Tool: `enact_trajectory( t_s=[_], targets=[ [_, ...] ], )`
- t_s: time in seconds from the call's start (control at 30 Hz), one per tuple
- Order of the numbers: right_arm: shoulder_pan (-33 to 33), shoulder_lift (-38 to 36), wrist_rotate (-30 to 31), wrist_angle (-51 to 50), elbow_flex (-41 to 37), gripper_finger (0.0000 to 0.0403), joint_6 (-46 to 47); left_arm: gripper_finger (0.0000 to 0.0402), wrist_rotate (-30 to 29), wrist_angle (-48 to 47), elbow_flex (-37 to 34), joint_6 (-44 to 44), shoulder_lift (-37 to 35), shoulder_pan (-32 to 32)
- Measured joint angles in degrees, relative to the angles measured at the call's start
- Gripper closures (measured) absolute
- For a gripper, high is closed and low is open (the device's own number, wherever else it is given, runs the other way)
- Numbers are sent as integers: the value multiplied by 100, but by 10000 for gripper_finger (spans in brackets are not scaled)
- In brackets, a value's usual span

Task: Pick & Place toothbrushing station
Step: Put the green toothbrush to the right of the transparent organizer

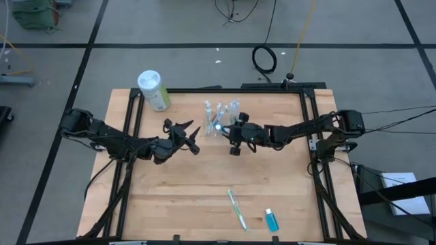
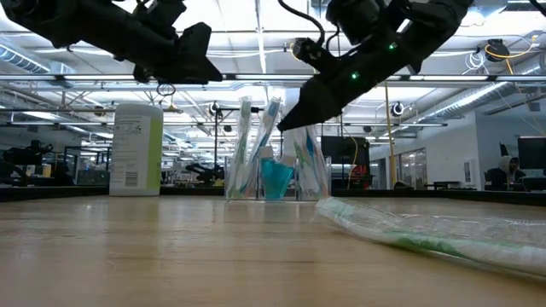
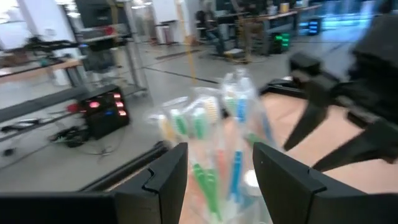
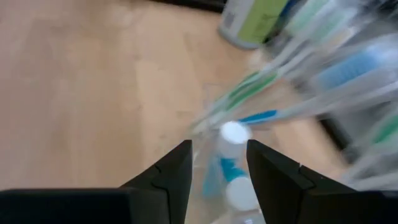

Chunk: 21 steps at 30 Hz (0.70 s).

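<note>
The toothbrushing station (image 1: pixel 221 114) is a small clear holder with several wrapped toothbrushes standing in it. It stands by its base on the wood near the table's far edge, and shows in the low view (image 2: pixel 275 175). My left gripper (image 1: pixel 194 138) is open, a little to the left and near side of the station, which shows beyond its fingers (image 3: pixel 217 124). My right gripper (image 1: pixel 225 131) is open, raised just on the near right side of the station (image 4: pixel 249 124), its fingertips level with the brush tops (image 2: pixel 290 119). I see no touch.
A pale-green cylinder with a white lid (image 1: pixel 154 90) stands at the far left of the table. A wrapped toothbrush (image 1: pixel 237 208) and a small blue bottle (image 1: pixel 272 219) lie near the near edge. Bare wood lies between them and the grippers.
</note>
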Motion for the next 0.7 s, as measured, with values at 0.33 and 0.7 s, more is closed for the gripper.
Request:
enact_trajectory(
  t_s=[0.33, 0.7],
  targets=[
    [588, -176, -234, -703, -2, 259, 703, 215, 2487, -46, 0, -107, 0, -37],
    [1987, -554, -1435, -2220, -5, 259, 3550, 215, 2673, -87, 0, -585, 0, -59]
  ],
)
